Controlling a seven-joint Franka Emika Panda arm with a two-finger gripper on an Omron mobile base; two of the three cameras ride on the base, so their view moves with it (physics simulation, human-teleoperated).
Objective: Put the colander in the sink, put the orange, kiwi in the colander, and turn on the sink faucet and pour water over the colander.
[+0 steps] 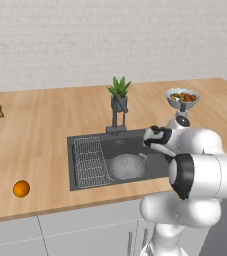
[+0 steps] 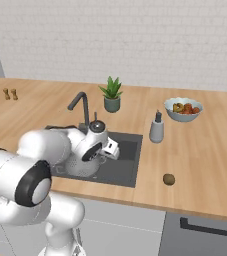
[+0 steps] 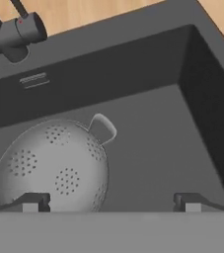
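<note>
From the left base view, you have the colander (image 1: 127,166) sitting on the floor of the sink (image 1: 87,140), beside the wire rack (image 1: 90,161), while the orange (image 1: 21,189) waits far off to the left on the surface (image 1: 40,130). That long reach risks a nudge sending the round fruit rolling toward the front edge.

From the right base view, your arm hangs over the basin just in front of the sink faucet (image 2: 82,106); the kiwi (image 2: 169,179) lies on the surface to the right, near the edge. Swing out carelessly and the wrist may clip the spout or the soap dispenser (image 2: 157,129).

In the hand view, your pincer (image 3: 111,202) stands wide apart and empty, one tip over the colander's rim; descending here could tip it.
</note>
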